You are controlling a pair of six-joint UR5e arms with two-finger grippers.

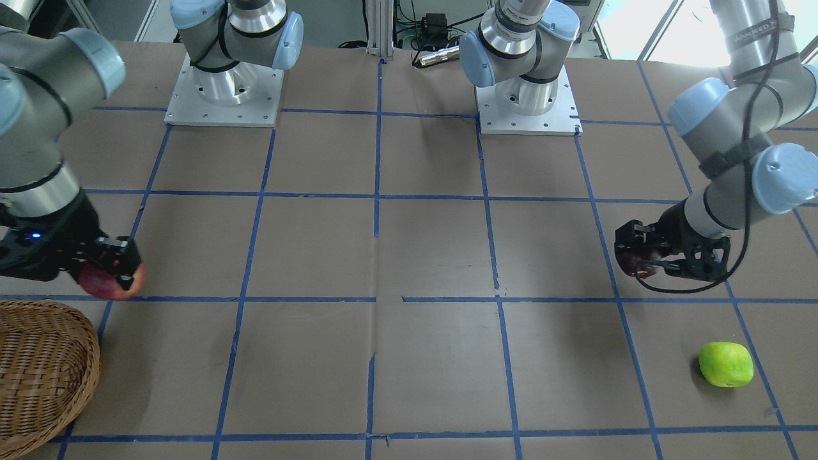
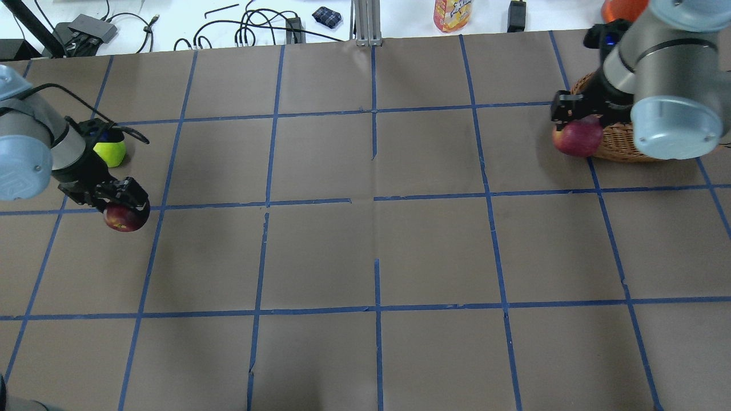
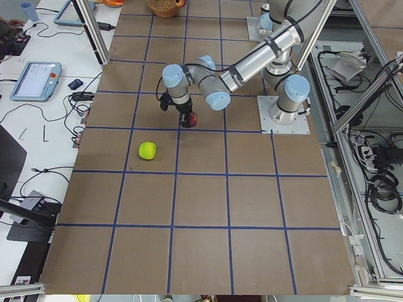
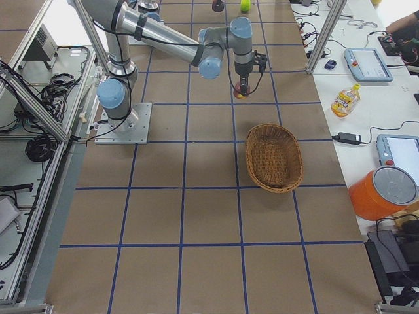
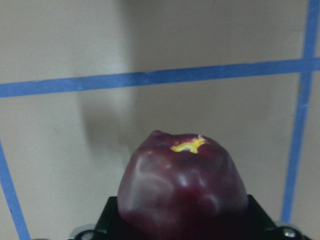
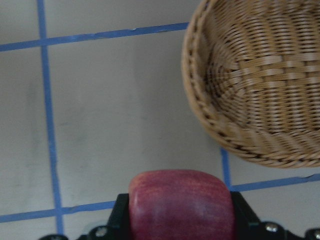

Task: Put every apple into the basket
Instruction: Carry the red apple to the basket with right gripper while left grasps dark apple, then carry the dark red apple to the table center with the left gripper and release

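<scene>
Brown-papered desk (image 2: 434, 251) gridded with blue tape (image 2: 434, 307); cables (image 2: 251, 31) beyond. One basket (image 4: 273, 157), three apples: red apple (image 2: 578, 138) gripped by the right jaws just beside the basket; maroon apple (image 2: 124, 217) gripped by the left jaws and green apple (image 2: 109, 152) on the desk, both far from it.

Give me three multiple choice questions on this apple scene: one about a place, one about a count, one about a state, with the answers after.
1. Where is the green apple?
A. in the basket
B. on the table
C. in a tool
2. How many apples lie in the basket?
A. none
B. one
C. two
3. The right tool is:
A. open and empty
B. shut on the red apple
C. shut on nothing
Answers: B, it rests alone on the brown surface. A, the wicker inside shows bare. B, the wrist view shows the fruit clamped between both sides, short of the rim.
</scene>
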